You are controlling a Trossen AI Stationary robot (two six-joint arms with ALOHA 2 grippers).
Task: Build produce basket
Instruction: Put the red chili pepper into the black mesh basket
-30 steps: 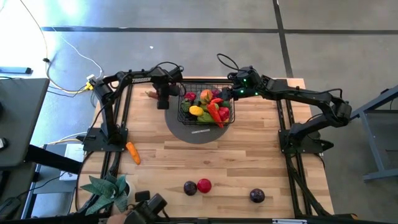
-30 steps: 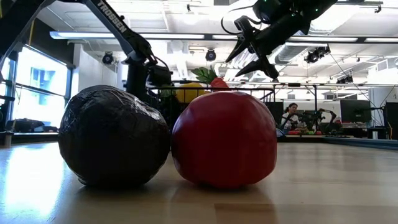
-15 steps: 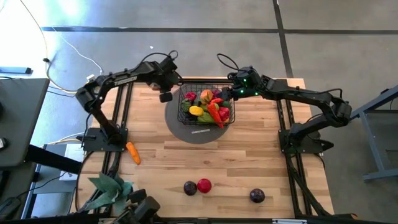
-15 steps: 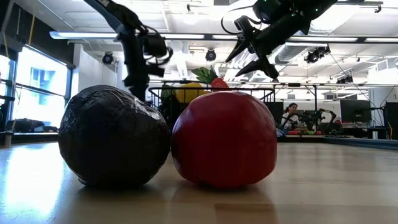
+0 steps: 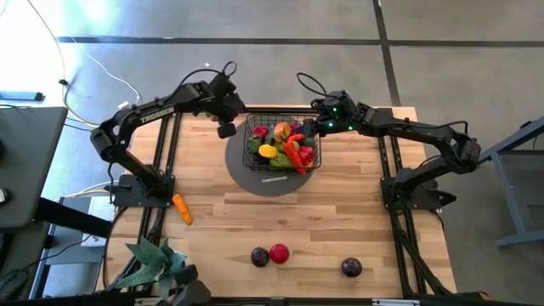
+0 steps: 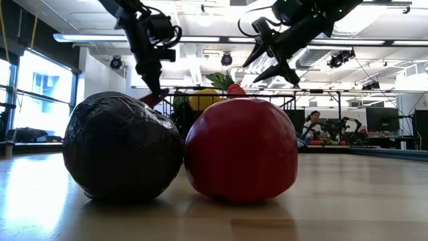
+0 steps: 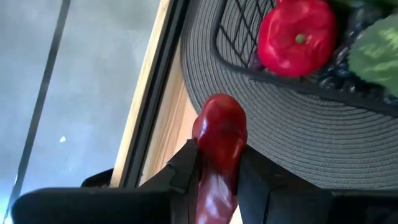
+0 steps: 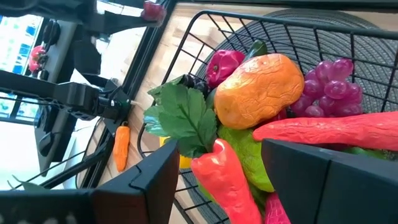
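Observation:
The black wire basket (image 5: 283,144) stands on a round grey mat (image 5: 268,174) at the table's far middle. It is heaped with produce (image 8: 258,93): an orange piece, purple grapes, red peppers, leafy greens. My left gripper (image 5: 226,129) hangs by the basket's far left corner, shut on a long dark red pepper (image 7: 219,140). My right gripper (image 5: 317,127) is open above the basket's far right corner, over the heap (image 5: 285,144). My left gripper pinches the red pepper between its two fingers (image 7: 186,169), which lie along its two sides. The pepper's rounded end (image 7: 221,124) sticks out past the fingertips. The fingers slant steeply down, and the pepper (image 6: 152,100) hangs clear of the table, beside the mat's edge.
Loose on the table lie a carrot (image 5: 181,208) at the left, a dark plum (image 5: 260,257) touching a red apple (image 5: 279,253) near the front edge, and another dark plum (image 5: 351,268) to the right. A leafy plant (image 5: 153,259) stands at the near left corner.
My left gripper has risen from the table beside the basket's left side, tipped and turned a little, and carried the red pepper up with it. The pepper is now lifted clear. The plant at the near left corner has shifted.

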